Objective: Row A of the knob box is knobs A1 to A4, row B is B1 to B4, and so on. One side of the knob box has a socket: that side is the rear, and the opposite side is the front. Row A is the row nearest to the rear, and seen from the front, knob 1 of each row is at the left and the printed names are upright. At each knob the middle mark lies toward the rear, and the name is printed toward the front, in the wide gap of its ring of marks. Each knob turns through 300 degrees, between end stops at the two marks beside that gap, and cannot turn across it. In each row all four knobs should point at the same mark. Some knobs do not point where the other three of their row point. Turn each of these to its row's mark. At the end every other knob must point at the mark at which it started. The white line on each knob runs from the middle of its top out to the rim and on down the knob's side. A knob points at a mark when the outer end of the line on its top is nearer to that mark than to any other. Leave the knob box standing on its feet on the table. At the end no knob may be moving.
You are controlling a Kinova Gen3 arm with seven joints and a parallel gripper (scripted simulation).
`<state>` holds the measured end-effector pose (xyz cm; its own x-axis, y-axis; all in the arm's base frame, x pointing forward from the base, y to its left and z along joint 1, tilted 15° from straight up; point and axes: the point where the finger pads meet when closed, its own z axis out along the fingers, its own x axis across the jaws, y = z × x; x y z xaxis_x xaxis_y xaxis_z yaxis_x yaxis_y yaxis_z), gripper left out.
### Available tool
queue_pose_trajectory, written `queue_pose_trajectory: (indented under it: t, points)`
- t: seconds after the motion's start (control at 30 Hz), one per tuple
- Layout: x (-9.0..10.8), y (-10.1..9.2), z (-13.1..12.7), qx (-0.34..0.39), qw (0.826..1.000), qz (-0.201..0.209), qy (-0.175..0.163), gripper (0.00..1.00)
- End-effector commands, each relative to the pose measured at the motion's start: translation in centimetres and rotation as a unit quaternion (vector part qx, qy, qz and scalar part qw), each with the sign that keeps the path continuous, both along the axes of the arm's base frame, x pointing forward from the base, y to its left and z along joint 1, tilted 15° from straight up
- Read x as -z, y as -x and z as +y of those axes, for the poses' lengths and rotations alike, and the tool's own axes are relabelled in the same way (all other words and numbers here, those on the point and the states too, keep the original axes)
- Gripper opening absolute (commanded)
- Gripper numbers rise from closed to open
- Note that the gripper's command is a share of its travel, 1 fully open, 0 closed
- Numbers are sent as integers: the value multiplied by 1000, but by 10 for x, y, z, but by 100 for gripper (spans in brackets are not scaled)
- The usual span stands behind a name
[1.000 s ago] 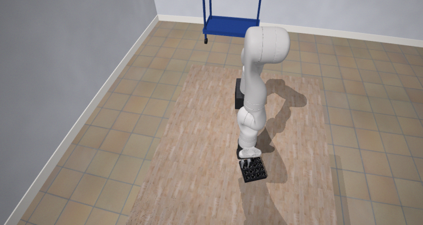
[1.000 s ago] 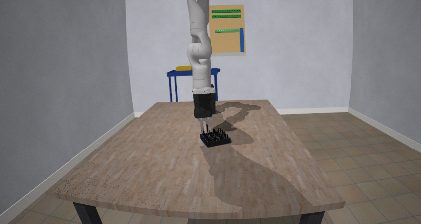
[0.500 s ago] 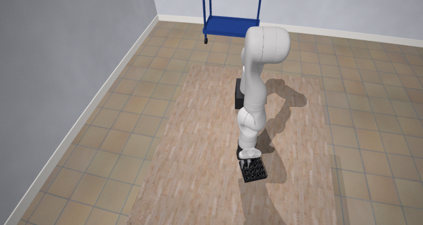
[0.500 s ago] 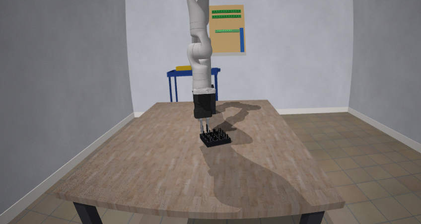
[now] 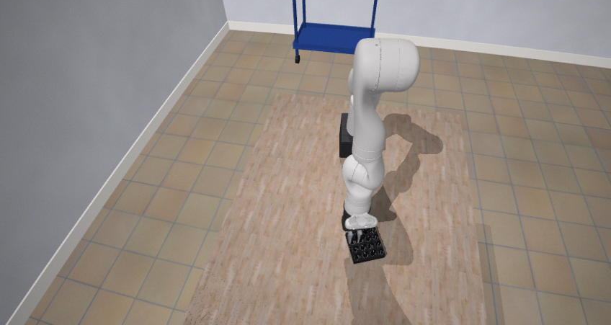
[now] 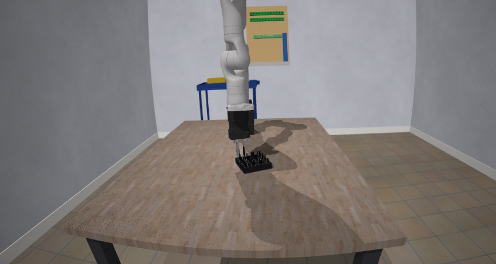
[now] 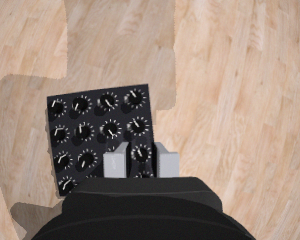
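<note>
Jaws part-open w/ fingers either side of a knob next to a corner one, gripper [image 7: 141,163] over black knob box [image 7: 70,142], 4x4 knobs w/ white lines, on wood table [image 6: 181,191].

Knob box [image 5: 366,247]: standing on the tabletop [image 5: 291,202], near the middle of its width, well in front of the arm's base [image 5: 344,143].
Hand [image 7: 141,164]: hanging over the box's corner nearest the arm, its fingers straddling the knob [image 7: 141,154] next to the corner one.
Arm [image 6: 236,73]: reaching down from above, between box and cart.
Cart [image 5: 296,17]: standing on the floor behind the tabletop, by the back wall.
Board [image 6: 268,35]: hanging on the back wall above the cart.
</note>
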<state>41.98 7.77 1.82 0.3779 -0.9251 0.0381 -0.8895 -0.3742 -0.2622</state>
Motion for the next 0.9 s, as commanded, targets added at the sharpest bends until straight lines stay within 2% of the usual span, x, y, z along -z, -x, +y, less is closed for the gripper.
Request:
queue_pose_trajectory:
  t: [0.0, 0.87]
  points:
    - [1, -1, 0, -8, 1000, 0, 2, 46]
    - [1, 1, -1, -8, 1000, 0, 2, 46]
